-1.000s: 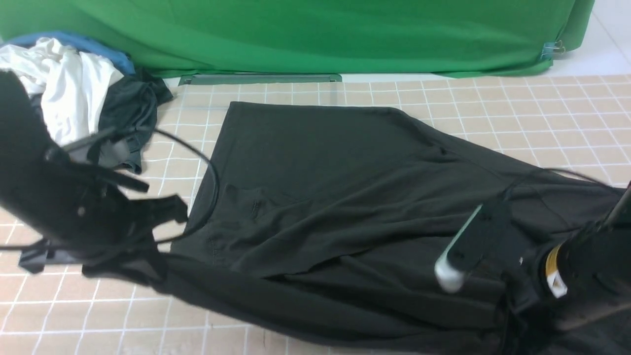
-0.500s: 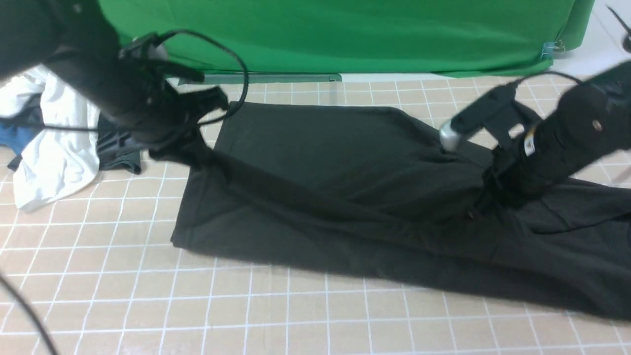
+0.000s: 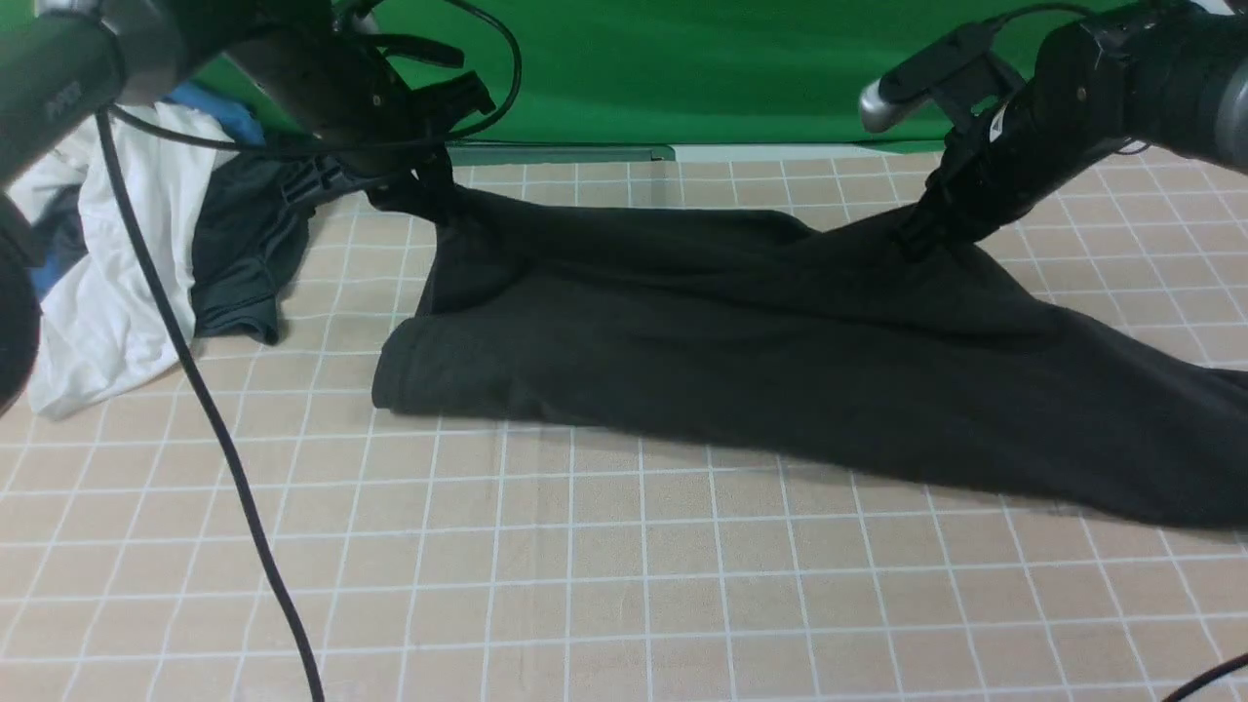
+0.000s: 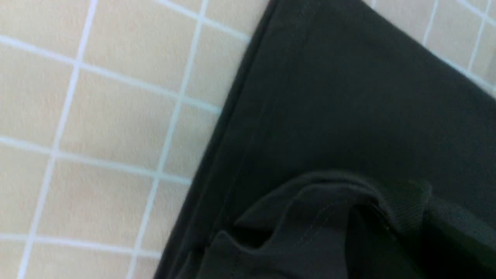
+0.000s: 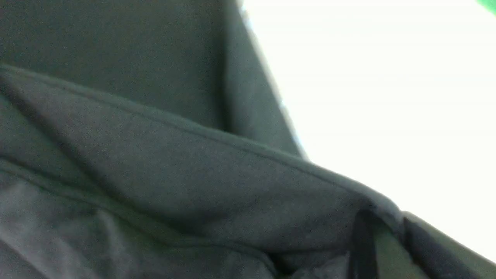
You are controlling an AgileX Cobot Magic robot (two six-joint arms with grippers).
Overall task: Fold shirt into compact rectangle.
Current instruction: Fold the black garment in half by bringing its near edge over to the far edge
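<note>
1. The shirt (image 3: 780, 331) lies across the middle of the worktop (image 3: 624, 585), a tan surface marked with a white grid. It stretches from left of centre to the right edge of the front view.
2. Its near side rests flat on the worktop and ends in a soft, rounded fold at the left. No print or label shows on the cloth facing the camera.
3. Its far edge is lifted at two places, and the cloth sags in a shallow curve between them.
4. The left fingers (image 3: 421, 187) are closed on the far left corner of the shirt, which rises to a small peak there.
5. The right fingers (image 3: 924, 232) are closed on the far edge further right, and the cloth slopes up to them in a taut ridge.
6. The left wrist view shows a stitched hem running across the grid, with bunched black cloth close to the camera.
7. The right wrist view shows a thick fold of the cloth up close against a washed-out bright background. It is too blurred to tell more.
8. A white garment (image 3: 107, 292) and a dark grey garment (image 3: 244, 263) lie heaped at the far left, just beside the shirt's left end. A bit of blue cloth (image 3: 219, 112) shows behind them.
9. A black cable (image 3: 224, 439) hangs across the left of the front view.
10. A green cloth (image 3: 682, 68) hangs along the back.
</note>
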